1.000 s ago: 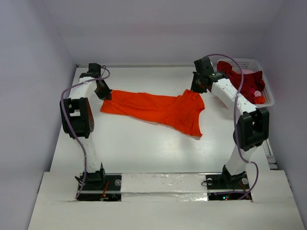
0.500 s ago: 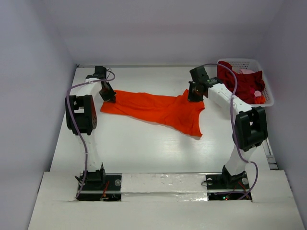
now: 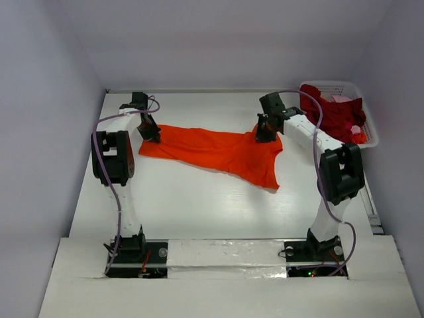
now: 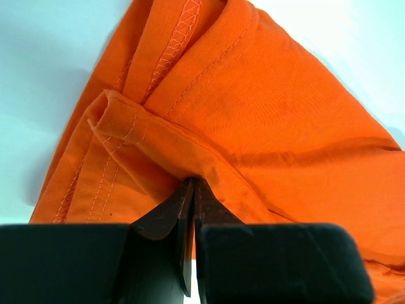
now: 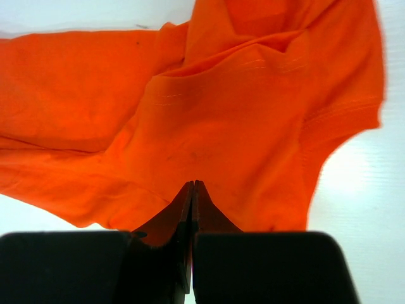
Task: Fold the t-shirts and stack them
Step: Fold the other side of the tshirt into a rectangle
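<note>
A bright orange t-shirt (image 3: 218,151) lies spread across the far half of the table. My left gripper (image 3: 151,134) is at its left end, shut, with a raised hemmed fold of the orange t-shirt (image 4: 266,107) lying loose at the tips of my left gripper (image 4: 192,181). My right gripper (image 3: 264,134) is at the shirt's upper right corner and is also shut. In the right wrist view the tips of my right gripper (image 5: 192,183) are above the wrinkled orange t-shirt (image 5: 209,114). More t-shirts, dark red (image 3: 334,114) and one pinkish (image 3: 341,99), are piled in the basket.
A white plastic lattice basket (image 3: 331,84) stands at the far right corner of the white table (image 3: 199,205). Purple-grey walls close in the left, back and right sides. Both arm bases are at the near edge.
The left gripper has moved slightly right onto the shirt's left end. The right gripper has moved left and a little nearer, over the shirt's upper right corner. The shirt has barely shifted.
</note>
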Robot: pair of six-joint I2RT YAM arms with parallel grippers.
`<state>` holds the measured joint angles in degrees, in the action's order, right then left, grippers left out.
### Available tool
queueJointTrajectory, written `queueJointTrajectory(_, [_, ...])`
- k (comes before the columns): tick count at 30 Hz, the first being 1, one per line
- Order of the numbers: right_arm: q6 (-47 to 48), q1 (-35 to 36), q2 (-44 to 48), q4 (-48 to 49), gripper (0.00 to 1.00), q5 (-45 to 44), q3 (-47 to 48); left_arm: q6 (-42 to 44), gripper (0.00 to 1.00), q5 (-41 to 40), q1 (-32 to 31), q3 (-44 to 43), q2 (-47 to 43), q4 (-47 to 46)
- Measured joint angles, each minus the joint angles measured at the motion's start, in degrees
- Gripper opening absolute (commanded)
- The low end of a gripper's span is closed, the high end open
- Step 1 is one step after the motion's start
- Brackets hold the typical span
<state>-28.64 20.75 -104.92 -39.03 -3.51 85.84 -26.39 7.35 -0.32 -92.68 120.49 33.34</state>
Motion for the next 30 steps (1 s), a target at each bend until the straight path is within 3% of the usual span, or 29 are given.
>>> queueJointTrajectory(30, [-6.80, 1.44, -12.72, 0.39, 0.00, 9.86, 0.72, 0.00, 0.00, -0.02, -0.79, -0.26, 1.57, -0.57])
